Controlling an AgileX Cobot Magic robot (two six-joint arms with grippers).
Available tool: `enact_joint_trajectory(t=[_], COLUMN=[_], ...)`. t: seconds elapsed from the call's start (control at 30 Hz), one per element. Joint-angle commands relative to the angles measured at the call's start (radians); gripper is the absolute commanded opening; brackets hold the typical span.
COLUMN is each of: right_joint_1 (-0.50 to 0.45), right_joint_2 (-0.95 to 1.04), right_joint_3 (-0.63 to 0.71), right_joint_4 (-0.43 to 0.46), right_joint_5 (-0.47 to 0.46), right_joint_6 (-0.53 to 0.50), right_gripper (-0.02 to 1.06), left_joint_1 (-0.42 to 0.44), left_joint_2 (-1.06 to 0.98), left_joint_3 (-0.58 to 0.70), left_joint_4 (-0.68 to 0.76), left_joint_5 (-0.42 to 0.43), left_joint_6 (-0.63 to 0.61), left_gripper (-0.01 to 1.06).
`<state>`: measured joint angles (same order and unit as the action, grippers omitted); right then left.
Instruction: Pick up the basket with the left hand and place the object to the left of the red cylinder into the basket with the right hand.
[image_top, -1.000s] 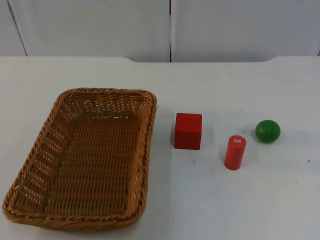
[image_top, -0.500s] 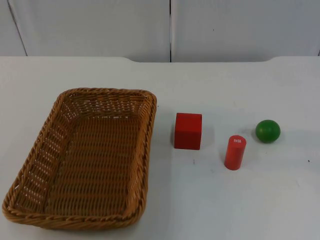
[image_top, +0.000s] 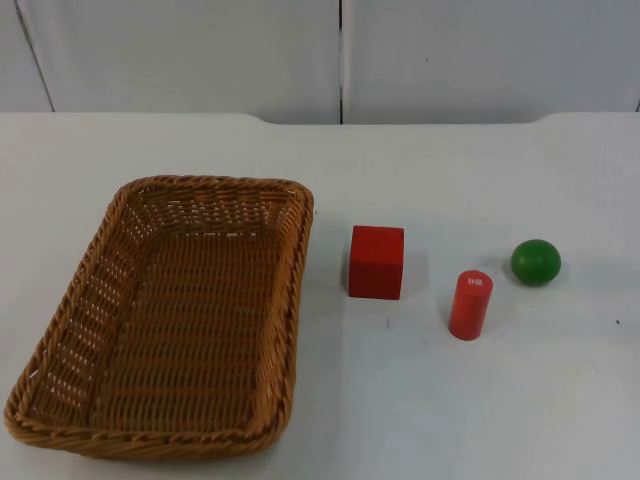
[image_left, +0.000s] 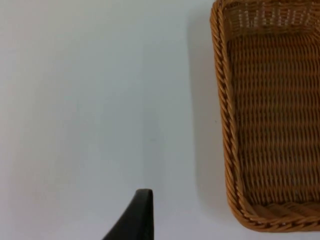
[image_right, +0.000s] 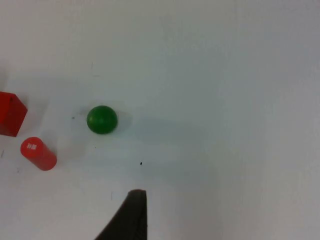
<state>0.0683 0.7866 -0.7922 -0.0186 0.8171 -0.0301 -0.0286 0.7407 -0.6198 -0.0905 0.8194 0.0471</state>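
Step in hand: 1, not yet begun. The basket (image_top: 165, 315) lies flat on the table (image_top: 420, 400) at the left of the top view, untouched. The cube (image_top: 377, 262) sits at centre, just left of the cylinder (image_top: 470, 305); the ball (image_top: 536, 262) lies at right.

Left gripper (image_left: 136, 220): above bare table beside the basket (image_left: 265, 115), well apart from its rim; whether wide or narrow, cannot tell. Right gripper (image_right: 131, 217): waits high, wide or narrow, cannot tell.

Next move, by judgement: left gripper closes in on the near rim.

The right wrist view adds 1 detail: the ball (image_right: 102, 119), cylinder (image_right: 38, 153) and cube (image_right: 10, 113) all lie well away from that gripper
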Motion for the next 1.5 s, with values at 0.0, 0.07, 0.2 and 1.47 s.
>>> enact_joint_trajectory(t=[0.0,0.07,0.2,1.47], right_joint_1=[0.001,0.001,0.001,0.001], right_joint_2=[0.015,0.015,0.013,0.012], right_joint_3=[-0.007,-0.007,-0.007,-0.007], right_joint_4=[-0.006,-0.006,-0.006,-0.006], right_joint_5=[-0.013,-0.013,-0.013,-0.013], right_joint_6=[-0.008,-0.008,-0.01,-0.015], right_gripper=[1.05,1.05,1.05,1.05], left_joint_1=[-0.006,-0.006,-0.006,-0.004], left_joint_2=[0.06,0.085,0.197,0.918], left_joint_3=[-0.009,-0.009,-0.039,-0.291], left_joint_4=[-0.059,-0.067,-0.075,-0.346], left_joint_5=[-0.035,-0.049,-0.07,-0.184], left_joint_6=[0.043,0.054,0.075,0.455], left_gripper=[1.05,1.05,1.05,1.05])
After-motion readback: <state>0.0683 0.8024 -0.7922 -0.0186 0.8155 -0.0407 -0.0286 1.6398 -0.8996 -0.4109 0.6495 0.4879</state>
